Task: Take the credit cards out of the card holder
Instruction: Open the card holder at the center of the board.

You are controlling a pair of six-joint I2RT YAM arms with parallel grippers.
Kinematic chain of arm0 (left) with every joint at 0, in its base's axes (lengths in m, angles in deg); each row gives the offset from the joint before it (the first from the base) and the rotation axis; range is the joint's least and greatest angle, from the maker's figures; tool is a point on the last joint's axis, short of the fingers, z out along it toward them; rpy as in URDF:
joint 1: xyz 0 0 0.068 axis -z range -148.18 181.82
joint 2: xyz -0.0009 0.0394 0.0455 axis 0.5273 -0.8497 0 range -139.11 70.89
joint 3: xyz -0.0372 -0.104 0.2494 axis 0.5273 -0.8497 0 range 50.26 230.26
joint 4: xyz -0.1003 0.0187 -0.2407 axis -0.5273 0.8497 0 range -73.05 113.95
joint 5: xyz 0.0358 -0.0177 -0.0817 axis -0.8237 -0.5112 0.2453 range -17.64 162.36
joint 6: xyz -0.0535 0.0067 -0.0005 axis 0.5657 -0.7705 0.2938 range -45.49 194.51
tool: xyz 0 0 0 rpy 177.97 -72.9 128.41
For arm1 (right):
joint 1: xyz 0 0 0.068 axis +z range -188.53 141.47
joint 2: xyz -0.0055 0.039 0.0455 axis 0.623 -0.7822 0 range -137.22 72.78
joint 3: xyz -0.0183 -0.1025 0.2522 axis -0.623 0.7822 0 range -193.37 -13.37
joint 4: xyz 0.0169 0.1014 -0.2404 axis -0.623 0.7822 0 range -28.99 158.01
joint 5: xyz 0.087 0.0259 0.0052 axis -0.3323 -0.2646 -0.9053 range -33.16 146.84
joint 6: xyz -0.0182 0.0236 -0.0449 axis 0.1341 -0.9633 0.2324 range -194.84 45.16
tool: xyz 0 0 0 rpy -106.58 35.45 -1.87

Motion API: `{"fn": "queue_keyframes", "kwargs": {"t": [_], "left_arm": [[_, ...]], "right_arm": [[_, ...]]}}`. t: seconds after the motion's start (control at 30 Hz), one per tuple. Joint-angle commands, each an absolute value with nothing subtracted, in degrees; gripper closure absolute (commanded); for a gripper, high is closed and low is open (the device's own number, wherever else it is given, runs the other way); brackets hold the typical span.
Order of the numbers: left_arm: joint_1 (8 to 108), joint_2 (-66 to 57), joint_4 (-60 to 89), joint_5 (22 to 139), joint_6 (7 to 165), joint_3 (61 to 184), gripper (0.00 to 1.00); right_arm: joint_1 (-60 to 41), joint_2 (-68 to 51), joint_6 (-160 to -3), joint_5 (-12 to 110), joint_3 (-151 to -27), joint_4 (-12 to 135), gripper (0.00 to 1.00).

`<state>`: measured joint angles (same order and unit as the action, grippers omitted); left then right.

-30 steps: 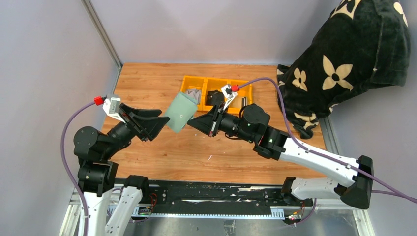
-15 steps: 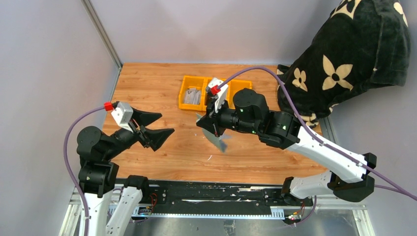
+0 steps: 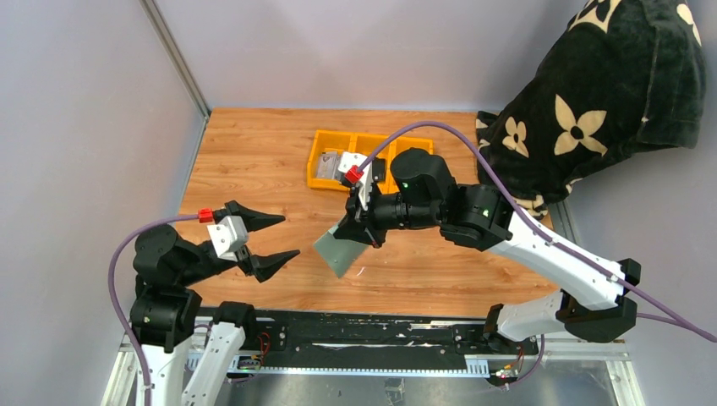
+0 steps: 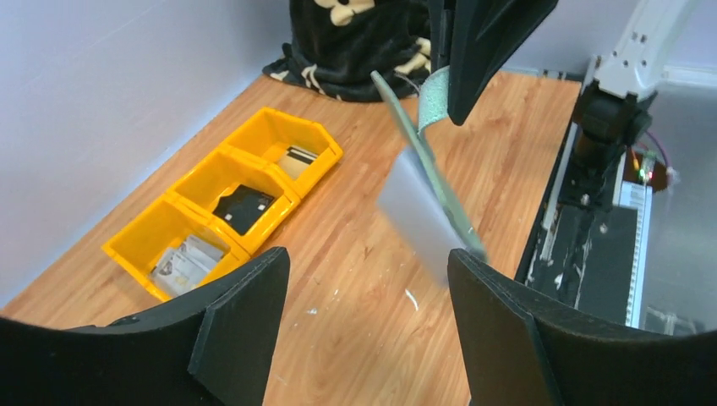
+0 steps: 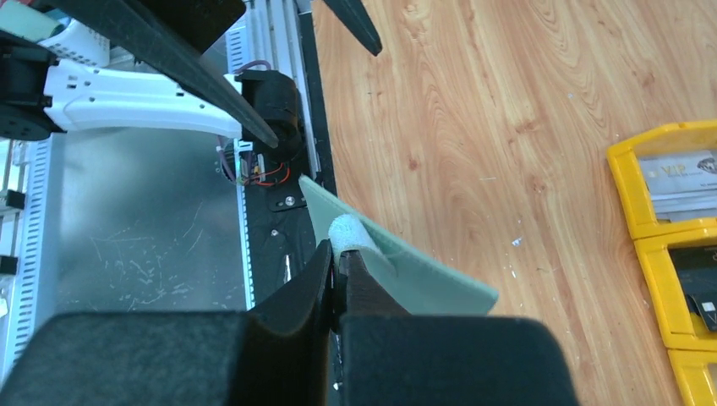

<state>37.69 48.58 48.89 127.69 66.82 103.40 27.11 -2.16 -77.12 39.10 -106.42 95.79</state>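
My right gripper is shut on the strap end of the sage-green card holder and holds it tilted above the table's near middle. In the right wrist view the holder sticks out past my shut gripper. In the left wrist view the card holder hangs edge-on, and a blurred grey flat face shows against it. My left gripper is open and empty, just left of the holder; the left wrist view shows it wide open. Grey-whitish credit cards lie in the yellow bin's left compartment.
The yellow three-compartment bin stands at the back middle, with a black object in its middle compartment. A black flowered cloth is heaped at the back right. A metal rail runs along the near edge.
The card holder went from between both grippers into my right gripper alone, which carried it nearer. My left arm drew back and down, open.
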Motion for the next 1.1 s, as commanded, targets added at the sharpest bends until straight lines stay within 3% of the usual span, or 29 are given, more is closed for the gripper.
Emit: {"fn": "queue_keyframes", "kwargs": {"t": [0.0, 0.17, 0.47, 0.93, 1.07], "left_arm": [[38.06, 45.86, 57.49, 133.47, 57.35, 108.24, 0.23], [38.06, 46.22, 61.50, 135.99, 46.59, 105.57, 0.21], [38.06, 46.14, 61.51, 134.70, 35.44, 101.80, 0.27], [38.06, 45.26, 64.58, 138.19, 35.88, 104.07, 0.35], [38.06, 44.77, 65.04, 143.36, 36.68, 104.04, 0.33]], "right_arm": [[27.91, -0.48, -73.81, 34.16, -108.35, 95.90, 1.00], [28.32, -1.36, -72.07, 27.61, -109.73, 96.77, 1.00], [29.45, -4.04, -70.61, 20.47, -112.55, 97.68, 1.00], [29.83, -2.91, -68.74, 19.17, -112.52, 98.82, 1.00], [30.52, -4.52, -69.91, 16.40, -111.99, 94.65, 1.00]]}}
